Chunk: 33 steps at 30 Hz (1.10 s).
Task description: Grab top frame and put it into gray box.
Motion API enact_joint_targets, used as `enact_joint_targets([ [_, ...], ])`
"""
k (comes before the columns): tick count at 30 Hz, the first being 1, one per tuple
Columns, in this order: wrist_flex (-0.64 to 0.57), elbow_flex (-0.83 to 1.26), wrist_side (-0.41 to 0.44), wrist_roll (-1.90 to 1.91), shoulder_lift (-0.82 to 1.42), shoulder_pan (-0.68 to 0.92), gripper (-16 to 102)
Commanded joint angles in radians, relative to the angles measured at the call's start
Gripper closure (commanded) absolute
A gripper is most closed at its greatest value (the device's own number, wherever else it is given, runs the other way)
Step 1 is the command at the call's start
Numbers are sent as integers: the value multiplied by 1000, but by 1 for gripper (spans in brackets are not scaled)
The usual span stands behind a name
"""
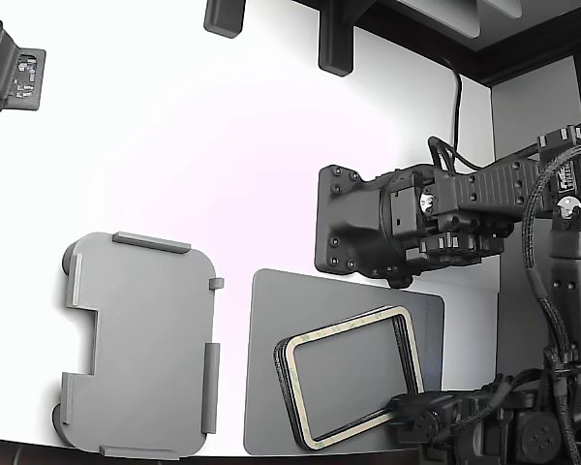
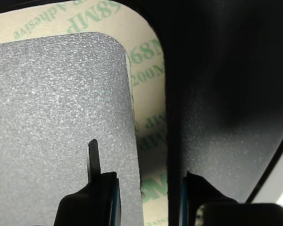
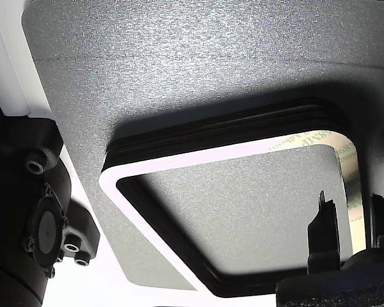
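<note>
A stack of thin frames lies on the dark gray mat (image 1: 266, 320) at the exterior view's lower right. The top frame (image 1: 353, 324) has a beige-cream face with greenish print and a black edge. My gripper (image 1: 404, 402) reaches in from the lower right at the frame's near corner. In the wrist view my gripper (image 2: 150, 202) straddles the frame's strip (image 2: 148, 94). One finger (image 2: 92, 188) is inside the opening over the mat (image 2: 61, 117), the other outside, with small gaps showing. The other view shows the same straddle (image 3: 352, 236) on the frame (image 3: 179, 160). The light-gray tray (image 1: 140, 339) lies empty at the left.
The base of my own black arm (image 1: 416, 223) stands by the mat's far edge, just above the frames. Black fixtures (image 1: 334, 39) stand at the table's back, and a black device (image 1: 10, 73) sits at the upper left. Cables run down the right edge.
</note>
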Motion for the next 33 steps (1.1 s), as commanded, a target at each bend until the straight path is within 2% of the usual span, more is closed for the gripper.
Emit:
enact_joint_targets([
  [1,0,-25,2,2,28,-11,37],
  [5,-6,-15,3,2,34,-11,42],
  [13,-41,12,8,5,43,-9,43],
  [21,-46,17,3,11,44,-9,50],
  [29,-67,32,5,12,48,-9,53],
  [31,-67,34,5,11,49,-9,58],
  [33,-69,34,6,8,54,-9,73],
])
